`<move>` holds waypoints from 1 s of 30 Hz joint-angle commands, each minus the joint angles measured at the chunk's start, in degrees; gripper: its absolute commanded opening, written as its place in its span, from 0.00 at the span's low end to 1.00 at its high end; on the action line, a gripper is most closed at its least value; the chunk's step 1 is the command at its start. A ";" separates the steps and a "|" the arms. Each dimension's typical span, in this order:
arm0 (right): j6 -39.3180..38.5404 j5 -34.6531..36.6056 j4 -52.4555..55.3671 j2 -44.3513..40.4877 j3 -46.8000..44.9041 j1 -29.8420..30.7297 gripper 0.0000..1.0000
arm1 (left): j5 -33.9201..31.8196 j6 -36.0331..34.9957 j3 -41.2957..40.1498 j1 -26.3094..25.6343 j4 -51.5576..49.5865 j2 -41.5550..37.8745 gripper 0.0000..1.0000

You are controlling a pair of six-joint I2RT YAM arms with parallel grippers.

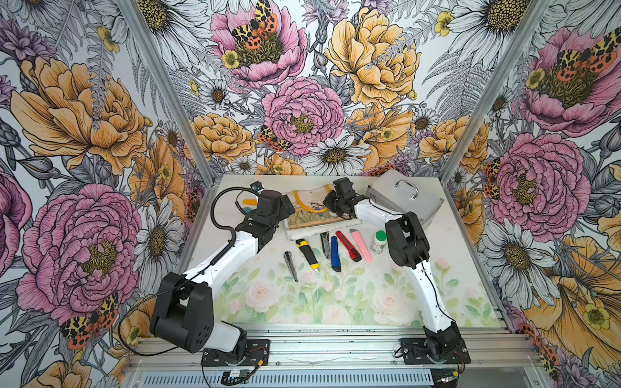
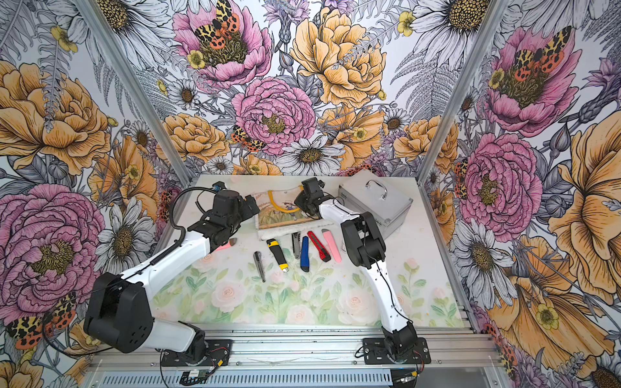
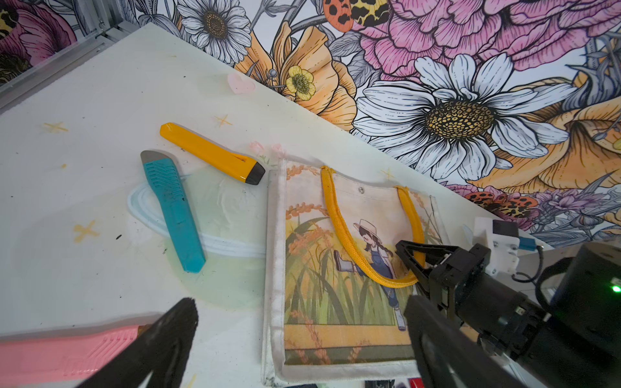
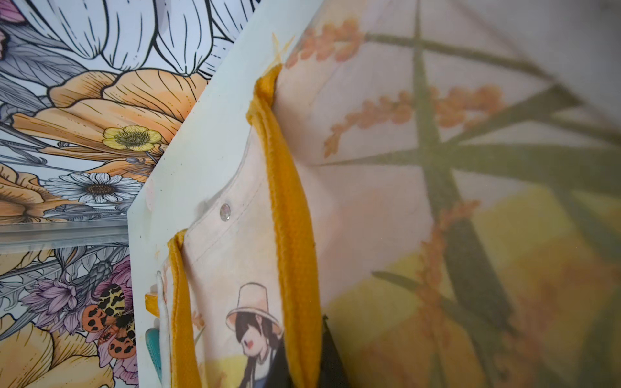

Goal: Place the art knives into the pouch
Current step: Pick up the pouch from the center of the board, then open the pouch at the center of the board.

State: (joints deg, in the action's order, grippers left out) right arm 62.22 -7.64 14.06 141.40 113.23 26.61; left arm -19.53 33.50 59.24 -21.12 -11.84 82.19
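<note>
The job is barely begun: neither claw holds a knife, and none shows in the pouch (image 1: 311, 220), which lies flat on the desk (image 1: 336, 302) near the back wall, picture side up and its inside out of sight. The right claw (image 3: 408, 260) is closed over the pouch. It seems to pinch one yellow handle (image 3: 337, 228), though its own wrist view is too close and blurred to be sure of the hold. The left claw (image 3: 300, 302) hangs wide open and empty over the pouch's side edge. Every candidate for the art knife lies loose on the desk. A row just in front of the pouch includes a yellow-and-black knife (image 1: 307, 253), a blue knife (image 1: 335, 253), a red knife (image 1: 348, 247) and a pink knife (image 1: 362, 247). A teal knife (image 3: 173, 211) and a yellow knife (image 3: 210, 153) lie beside the pouch. Which one is meant I cannot tell. What is left, as I judge it, is opening the mouth, picking a knife up and sliding it in. The silver case (image 1: 403, 198) sits closed beyond the right arm, its contents hidden.
</note>
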 commanded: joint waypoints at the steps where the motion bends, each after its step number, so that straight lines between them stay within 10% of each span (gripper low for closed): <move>1: -1.29 -0.54 -0.10 -0.19 1.14 0.34 0.03 | -0.25 0.01 -0.63 0.47 -0.38 0.86 0.99; 18: -20.53 -4.24 0.22 -20.55 -0.28 0.07 0.00 | -2.55 -5.36 0.54 1.72 -0.71 -1.89 0.99; 30: -33.64 -23.43 2.81 -35.46 1.62 -3.69 0.00 | 11.18 -8.67 1.00 15.78 4.38 -15.91 0.99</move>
State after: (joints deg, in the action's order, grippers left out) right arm 33.74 -24.51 16.82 107.79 112.90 24.27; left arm -14.24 26.72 60.12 -7.84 -11.20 71.35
